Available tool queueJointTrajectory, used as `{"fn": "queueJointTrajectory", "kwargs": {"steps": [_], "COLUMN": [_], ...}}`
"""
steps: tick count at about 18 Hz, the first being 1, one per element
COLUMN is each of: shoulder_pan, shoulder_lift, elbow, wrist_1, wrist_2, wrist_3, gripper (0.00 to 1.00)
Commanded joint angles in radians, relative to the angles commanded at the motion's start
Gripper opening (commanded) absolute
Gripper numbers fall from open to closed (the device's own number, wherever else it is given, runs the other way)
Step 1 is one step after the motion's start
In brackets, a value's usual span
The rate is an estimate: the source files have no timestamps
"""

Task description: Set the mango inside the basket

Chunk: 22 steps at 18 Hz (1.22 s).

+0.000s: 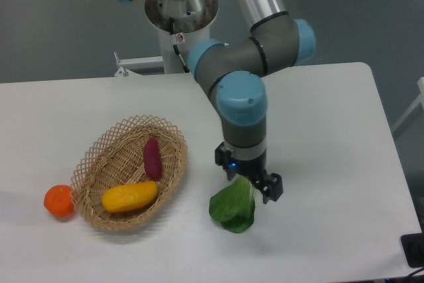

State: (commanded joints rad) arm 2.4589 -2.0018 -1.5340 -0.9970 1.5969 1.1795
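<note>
Mango [130,196] in basket [105,151]; tool [254,187] over leafy green [232,207].

Grey arm [246,54], blue joint caps

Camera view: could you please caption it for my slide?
Mango lies in basket; gripper over leafy green.

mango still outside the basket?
No, the mango lies inside the basket, next to the purple sweet potato.
</note>
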Motion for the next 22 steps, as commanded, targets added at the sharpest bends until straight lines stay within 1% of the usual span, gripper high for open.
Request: {"fn": "queueJointTrajectory", "kwargs": {"steps": [3,6,9,22], "shoulder_pan": [0.035,0.058,0.072,0.075], "shoulder_lift": [0.000,0.000,0.000,-0.002], "elbow": [0.014,0.015,0.015,0.008], "wrist_1": [-0.032,-0.035,-0.037,-0.034], "wrist_2": [-0.002,-0.002,-0.002,0.003], "wrist_3": [0.049,0.081,0.086,0.086], "gripper": [1.00,1.00,1.00,1.00]}}
